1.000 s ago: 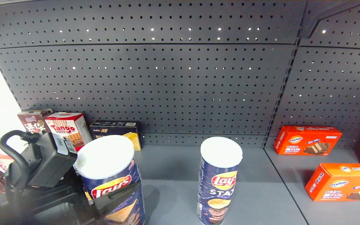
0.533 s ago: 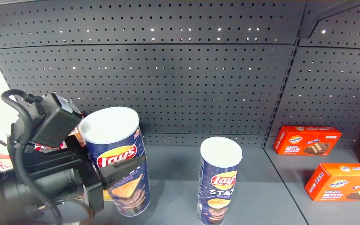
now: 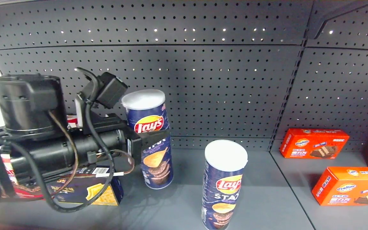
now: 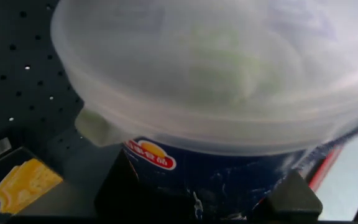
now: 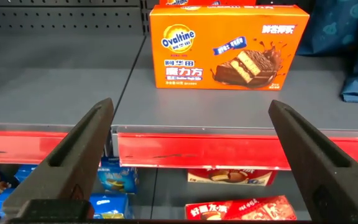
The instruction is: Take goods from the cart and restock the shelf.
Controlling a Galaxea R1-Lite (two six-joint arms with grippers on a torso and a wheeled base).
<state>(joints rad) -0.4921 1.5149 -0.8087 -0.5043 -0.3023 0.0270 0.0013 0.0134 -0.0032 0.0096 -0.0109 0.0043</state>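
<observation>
Grey perforated steel backs everything: the pegboard wall (image 3: 203,95) rises behind the shelf (image 3: 184,204), whose flat deck carries the goods. Next in bulk is the L arm (image 3: 59,150), lying low across the shelf's L side. Its left gripper (image 3: 153,140) is clamped on the midsection of a chip can (image 3: 147,119), with 1 finger across the label. That can is held upright well in front of the back wall; we can't tell whether its base touches the deck. 2 orange boxes (image 3: 315,143) (image 3: 351,186) lie in the R bay, well apart from the cans. A 2nd chip can (image 3: 224,185) stands upright nearer the front, R of the held 1 and not touching it. A dark cracker box (image 3: 88,191) lies under the L arm. The right gripper (image 5: 191,106) hangs before the shelf edge, facing an orange box, fingers (image 5: 73,155) spread wide.
</observation>
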